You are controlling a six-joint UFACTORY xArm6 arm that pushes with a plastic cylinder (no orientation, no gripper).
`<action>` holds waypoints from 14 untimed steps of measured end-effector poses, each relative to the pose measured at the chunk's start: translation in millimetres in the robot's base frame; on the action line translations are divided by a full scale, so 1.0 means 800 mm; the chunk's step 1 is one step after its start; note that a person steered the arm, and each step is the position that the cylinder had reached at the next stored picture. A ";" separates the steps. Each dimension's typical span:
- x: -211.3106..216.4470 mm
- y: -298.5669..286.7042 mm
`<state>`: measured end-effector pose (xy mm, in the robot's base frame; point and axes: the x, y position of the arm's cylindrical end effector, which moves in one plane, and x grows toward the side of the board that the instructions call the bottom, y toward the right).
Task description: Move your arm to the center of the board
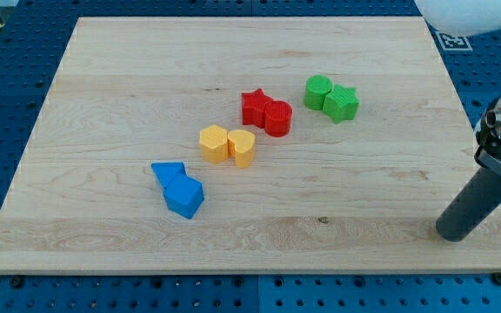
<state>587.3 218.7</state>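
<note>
tip [453,236] far from blue cube [183,197]

Coloured block pairs [266,113] (diagonal row)

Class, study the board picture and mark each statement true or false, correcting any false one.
1. My tip rests near the board's edge at the view's lower right. True.
2. My tip touches the green star. False: it stands well apart from every block.
3. The red star and red cylinder sit side by side, touching. True.
4. The blue blocks lie at the view's top right. False: they lie at the lower left.
5. The yellow blocks lie between the blue pair and the red pair. True.
</note>
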 end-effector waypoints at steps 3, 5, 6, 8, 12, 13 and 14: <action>-0.034 -0.003; -0.066 -0.031; -0.066 -0.052; -0.075 -0.065; -0.269 -0.062; -0.310 -0.099; -0.321 -0.197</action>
<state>330.7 61.2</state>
